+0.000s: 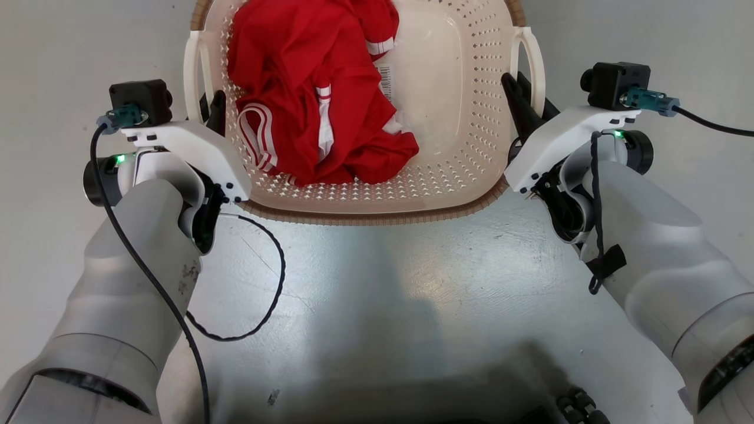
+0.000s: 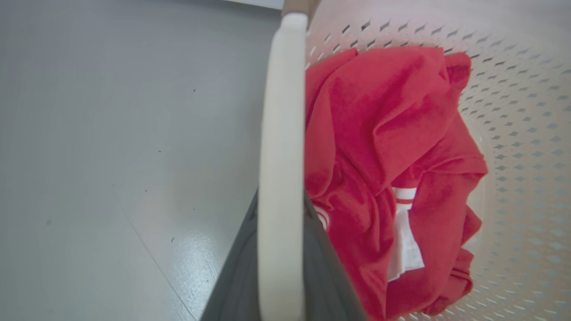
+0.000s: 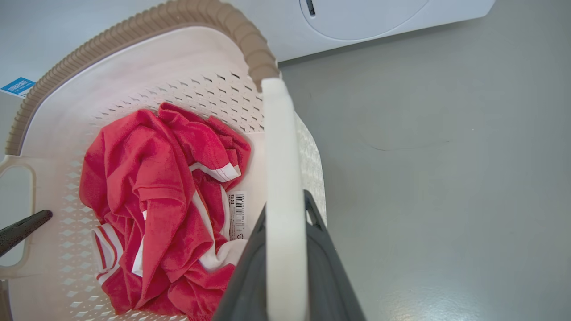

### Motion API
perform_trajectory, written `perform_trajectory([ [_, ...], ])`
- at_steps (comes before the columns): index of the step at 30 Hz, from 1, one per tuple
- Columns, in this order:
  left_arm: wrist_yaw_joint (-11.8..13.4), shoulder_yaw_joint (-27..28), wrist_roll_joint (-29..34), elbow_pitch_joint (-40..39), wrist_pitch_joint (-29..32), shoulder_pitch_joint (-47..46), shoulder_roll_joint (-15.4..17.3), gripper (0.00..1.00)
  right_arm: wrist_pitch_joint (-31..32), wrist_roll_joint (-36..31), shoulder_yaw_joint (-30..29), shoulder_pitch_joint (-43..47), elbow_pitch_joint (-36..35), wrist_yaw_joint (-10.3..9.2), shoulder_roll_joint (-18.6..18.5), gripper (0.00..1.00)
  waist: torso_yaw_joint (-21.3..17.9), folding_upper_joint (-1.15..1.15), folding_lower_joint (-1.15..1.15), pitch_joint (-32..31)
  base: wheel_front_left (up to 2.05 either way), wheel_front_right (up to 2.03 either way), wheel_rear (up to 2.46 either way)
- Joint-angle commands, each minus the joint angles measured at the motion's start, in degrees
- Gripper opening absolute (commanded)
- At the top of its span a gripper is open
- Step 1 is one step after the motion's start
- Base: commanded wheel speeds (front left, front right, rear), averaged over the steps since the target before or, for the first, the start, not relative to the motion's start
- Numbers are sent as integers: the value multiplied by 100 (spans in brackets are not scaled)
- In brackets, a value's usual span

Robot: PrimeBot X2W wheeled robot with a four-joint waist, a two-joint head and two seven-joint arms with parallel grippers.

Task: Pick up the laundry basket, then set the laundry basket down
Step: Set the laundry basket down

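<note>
The laundry basket [image 1: 377, 213], cream perforated plastic with a brown woven-look rim, lies ahead of me between both arms. My left gripper [image 1: 212, 112] is shut on its white left loop handle [image 1: 191, 70]. In the left wrist view the handle bar [image 2: 281, 156] runs between my dark fingers [image 2: 238, 272]. My right gripper [image 1: 523, 94] is shut on the right loop handle [image 1: 533, 59]. In the right wrist view that bar [image 3: 283, 178] sits clamped between the fingers [image 3: 332, 272]. Whether the basket rests on the floor, I cannot tell.
A crumpled red garment [image 1: 312, 94] with white stripes lies in the basket. A white washing machine [image 3: 366, 18] stands beyond the basket's far end. Glossy grey floor [image 1: 377, 306] surrounds everything. A loose black cable [image 1: 277, 277] hangs from my left wrist.
</note>
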Motion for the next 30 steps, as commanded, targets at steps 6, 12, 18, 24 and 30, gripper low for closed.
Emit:
perform_trajectory([
  [6,2,197,155,-17,-61,-109,71,0,-78,-149,-44,266,-147,92,245,0,9,0,0,95,0,0,0],
  [12,-40,266,246,86,-61,-134,39,0,-78,-186,-113,283,-143,92,321,0,-10,0,0,143,0,0,0],
  [18,-80,256,290,259,-61,-183,-35,100,-79,-289,-374,303,-47,92,377,100,-19,0,0,150,0,0,0],
  [24,-24,237,364,354,-61,-212,-14,100,-79,-474,-684,370,51,92,462,100,-62,0,0,142,0,0,0],
  [30,5,256,401,411,-61,-195,30,100,-79,-698,-973,407,226,92,528,100,-86,0,0,95,0,0,0],
])
